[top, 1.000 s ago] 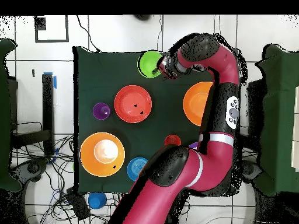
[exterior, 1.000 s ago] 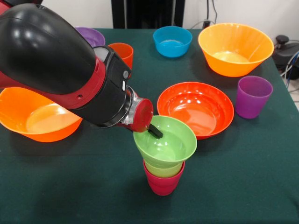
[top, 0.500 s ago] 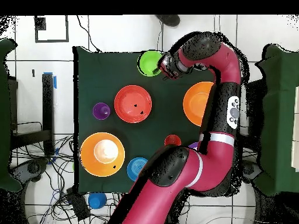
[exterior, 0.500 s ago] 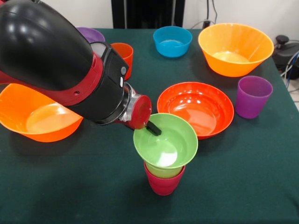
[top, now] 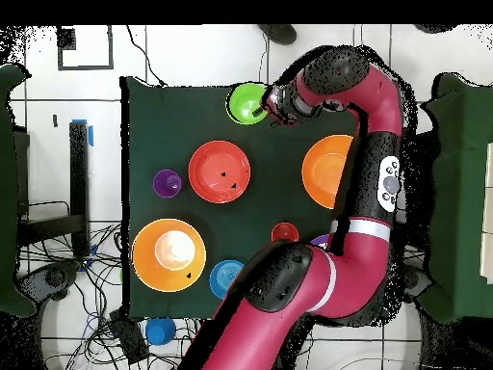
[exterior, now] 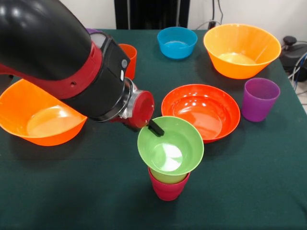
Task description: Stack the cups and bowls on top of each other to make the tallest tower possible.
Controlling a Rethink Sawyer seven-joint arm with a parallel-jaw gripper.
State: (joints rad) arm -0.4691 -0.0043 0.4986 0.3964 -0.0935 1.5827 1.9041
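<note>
Green surface [exterior: 72, 191] | open hand [exterior: 154, 128], one finger inside green bowl [exterior: 170, 152] rim at ten o'clock | bowl tilted atop green cup [exterior: 168, 178] nested in crimson cup [exterior: 168, 189] | red bowl [exterior: 201, 111] at one o'clock

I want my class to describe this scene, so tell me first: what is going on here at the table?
The Sawyer arm's gripper has one finger inside the rim of the small lime green bowl, which sits tilted on a lime green cup nested in a crimson cup. On the green table around this short tower are the red-orange bowl, purple cup, blue bowl and two orange bowls.
</note>
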